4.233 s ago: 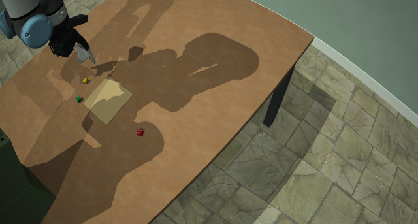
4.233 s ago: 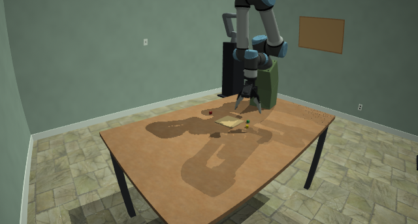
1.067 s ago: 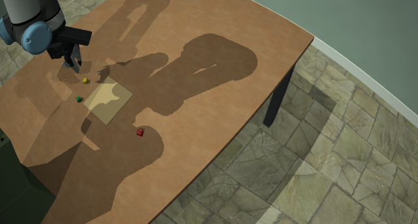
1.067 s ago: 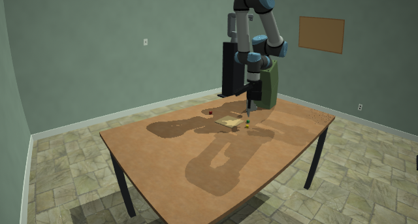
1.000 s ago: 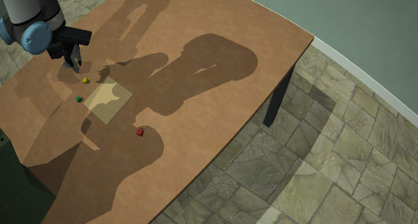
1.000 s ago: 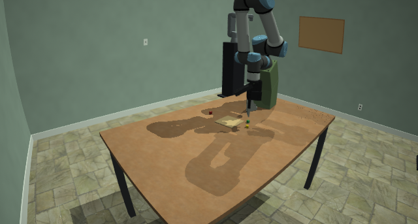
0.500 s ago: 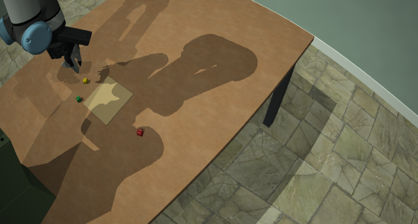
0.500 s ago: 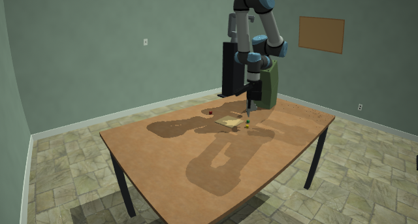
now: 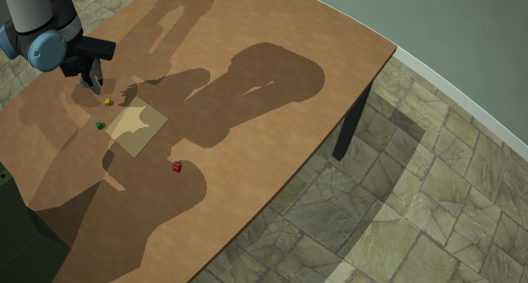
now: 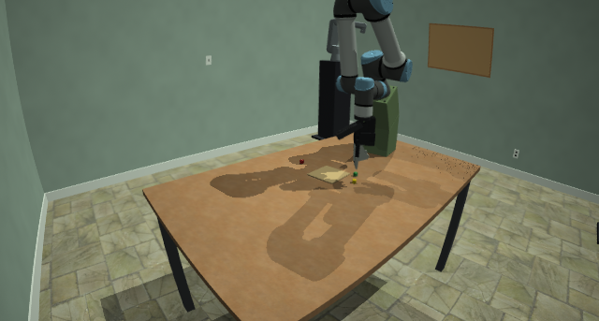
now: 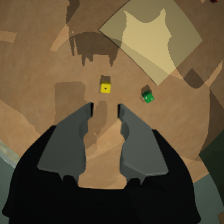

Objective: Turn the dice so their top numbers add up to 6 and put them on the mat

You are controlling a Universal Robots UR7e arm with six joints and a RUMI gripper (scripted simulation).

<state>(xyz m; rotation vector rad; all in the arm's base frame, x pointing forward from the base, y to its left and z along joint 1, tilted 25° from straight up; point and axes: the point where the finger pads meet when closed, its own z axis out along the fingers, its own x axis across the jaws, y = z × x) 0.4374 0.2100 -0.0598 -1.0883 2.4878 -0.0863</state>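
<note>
Dice [image 9: 176, 167] [image 10: 301, 161] [image 11: 214, 1] lie on the brown surface [image 9: 264, 151] [image 10: 211, 218] [image 11: 30, 65], where the end effector [image 9: 98, 88] [image 10: 356, 166] [image 11: 105, 104] is partly open and holds nothing, and outside the pale mat [image 9: 136, 143] [image 10: 323, 173] [image 11: 185, 40] are the yellow die [image 9: 107, 102] [image 10: 354, 181] [image 11: 105, 88], the green die [image 9: 99, 125] [image 10: 355, 174] [image 11: 148, 97] and the red one.

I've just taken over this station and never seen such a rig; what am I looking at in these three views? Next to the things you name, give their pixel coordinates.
One jointed robot arm [image 9: 47, 51] [image 10: 347, 50] ends in a two-jaw tool [image 9: 99, 88] [image 10: 357, 164] [image 11: 105, 104]. The top picture looks down on the table [image 9: 256, 151] [image 10: 225, 227]; the exterior one sees it from across the room; the wrist one looks past the jaws.

On the table lie a square mat [image 9: 136, 144] [image 10: 323, 172] [image 11: 187, 42] and, off it, a yellow die [image 9: 107, 102] [image 10: 354, 181] [image 11: 105, 88], a green die [image 9: 99, 125] [image 10: 355, 174] [image 11: 148, 97] and a red die [image 9: 176, 167] [image 10: 301, 161] [image 11: 214, 1]. The jaws stand apart, holding nothing.
</note>
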